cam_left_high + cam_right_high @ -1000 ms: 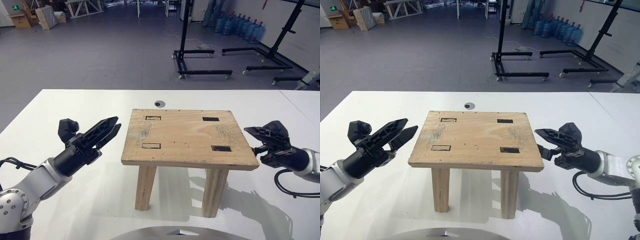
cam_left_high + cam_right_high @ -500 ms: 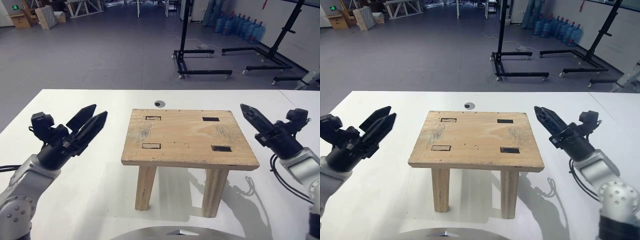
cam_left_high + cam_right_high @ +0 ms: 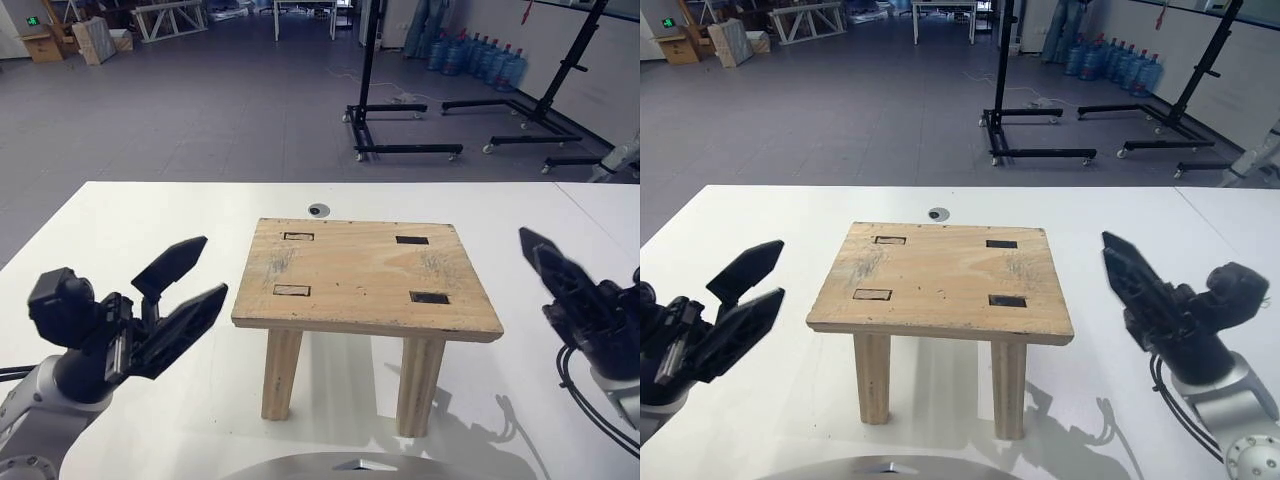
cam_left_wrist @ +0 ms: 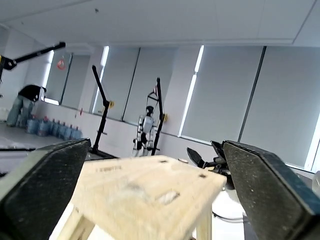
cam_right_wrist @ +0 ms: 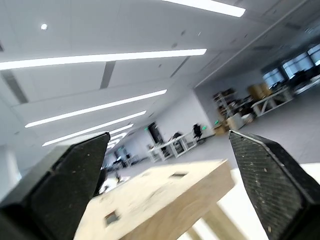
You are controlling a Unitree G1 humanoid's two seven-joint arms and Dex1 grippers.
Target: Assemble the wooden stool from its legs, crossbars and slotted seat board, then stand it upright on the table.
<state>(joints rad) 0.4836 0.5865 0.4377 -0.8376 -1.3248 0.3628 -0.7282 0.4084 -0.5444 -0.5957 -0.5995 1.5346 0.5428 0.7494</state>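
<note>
On the table (image 3: 110, 215), the stool (image 3: 365, 275) stands upright.

The seat board (image 3: 367, 277) covers the rear legs and any crossbars of the stool (image 3: 940, 290) (two front legs (image 3: 281, 372) show beneath). The right gripper (image 3: 537, 268) is smeared by blur, its arm cut by the picture's edge. The left wrist view crops the stool's legs.
</note>
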